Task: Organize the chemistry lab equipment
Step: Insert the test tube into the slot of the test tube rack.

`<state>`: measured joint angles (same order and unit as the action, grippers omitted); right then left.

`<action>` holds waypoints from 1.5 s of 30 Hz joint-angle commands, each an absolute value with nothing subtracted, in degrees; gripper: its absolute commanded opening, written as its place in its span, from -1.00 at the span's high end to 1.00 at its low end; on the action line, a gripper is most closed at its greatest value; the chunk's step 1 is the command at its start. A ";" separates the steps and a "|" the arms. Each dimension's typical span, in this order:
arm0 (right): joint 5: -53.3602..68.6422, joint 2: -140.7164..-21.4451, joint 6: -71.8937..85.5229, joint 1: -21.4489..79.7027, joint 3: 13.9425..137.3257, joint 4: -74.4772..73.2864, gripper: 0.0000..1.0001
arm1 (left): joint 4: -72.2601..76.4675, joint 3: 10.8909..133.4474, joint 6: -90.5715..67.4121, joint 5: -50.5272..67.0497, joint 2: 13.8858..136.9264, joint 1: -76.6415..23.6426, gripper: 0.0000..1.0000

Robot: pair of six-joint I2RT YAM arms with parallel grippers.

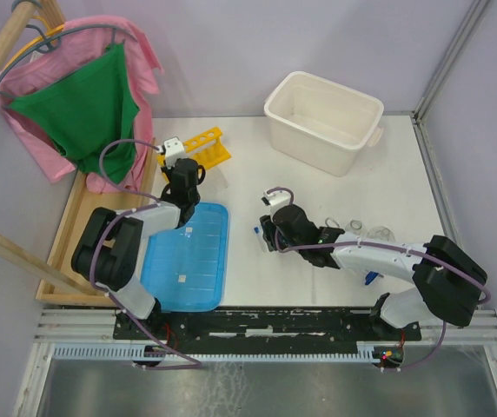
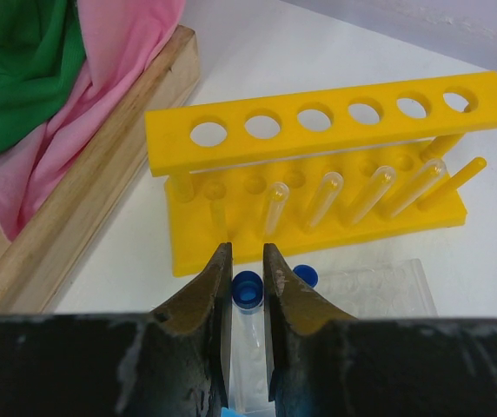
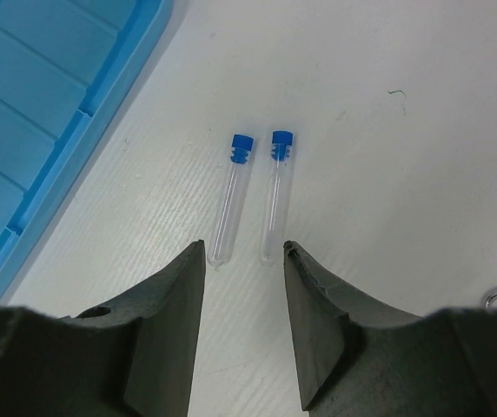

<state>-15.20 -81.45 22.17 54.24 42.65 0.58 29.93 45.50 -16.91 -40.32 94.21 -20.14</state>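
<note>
My left gripper (image 2: pixel 247 252) is shut on a clear blue-capped tube (image 2: pixel 247 288), held just short of the yellow tube rack (image 2: pixel 335 130). The rack's top holes look empty, and several clear tube shapes lean in its lower tier. A second blue cap (image 2: pixel 305 276) shows beside the right finger. From above, the left gripper (image 1: pixel 185 178) sits just below the rack (image 1: pixel 207 146). My right gripper (image 3: pixel 243 247) is open and holds nothing, hovering over the table. Two blue-capped tubes (image 3: pixel 231 195) (image 3: pixel 276 191) lie side by side just ahead of its tips.
The flat blue lid (image 1: pixel 188 256) lies between the arms, its edge (image 3: pixel 40 130) left of the two tubes. A white tub (image 1: pixel 325 117) stands at the back right. Tongs and glass flasks (image 1: pixel 366 230) lie behind the right arm. A wooden tray (image 1: pixel 75 226) with pink and green cloth (image 1: pixel 83 104) borders the left.
</note>
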 commanded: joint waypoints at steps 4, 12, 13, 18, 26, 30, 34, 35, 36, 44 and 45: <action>-14.77 -81.62 21.54 53.72 44.55 2.36 0.00 | 33.64 47.93 -14.94 -41.30 95.74 -19.77 0.95; -13.92 -82.82 21.19 53.22 45.23 2.67 0.00 | 33.82 48.48 -14.43 -41.63 96.57 -19.68 0.95; -13.83 -82.94 21.18 53.18 45.38 2.71 0.00 | 33.86 48.50 -14.40 -41.68 96.72 -19.71 0.95; -13.38 -83.18 21.04 52.93 45.55 2.67 0.00 | 33.90 48.64 -14.24 -41.66 97.19 -19.69 0.95; -13.37 -82.73 20.74 52.60 45.36 2.35 0.00 | 33.90 48.77 -14.43 -41.40 98.07 -19.68 0.95; -13.27 -82.53 20.70 52.47 45.35 2.26 0.00 | 33.84 48.67 -14.91 -41.14 98.44 -19.68 0.95; -12.81 -82.67 20.70 52.39 45.50 2.08 0.00 | 33.66 48.74 -15.03 -40.58 98.71 -19.69 0.94; -12.70 -82.70 20.73 52.38 45.52 2.04 0.00 | 33.66 48.68 -15.07 -40.48 98.64 -19.64 0.93; -12.52 -82.76 20.70 52.38 45.63 1.89 0.00 | 33.66 48.65 -15.11 -40.33 98.62 -19.74 0.92; -11.43 -83.17 21.12 52.38 46.51 0.26 -0.04 | 32.95 47.97 -15.78 -37.84 96.93 -19.78 0.73; -11.43 -83.06 21.16 52.38 46.38 0.26 -0.04 | 32.80 47.86 -15.94 -37.37 96.64 -19.75 0.71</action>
<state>-12.01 -83.33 21.50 52.69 44.16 -0.25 30.57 46.92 -16.38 -38.65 97.91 -19.94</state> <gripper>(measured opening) 0.516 0.228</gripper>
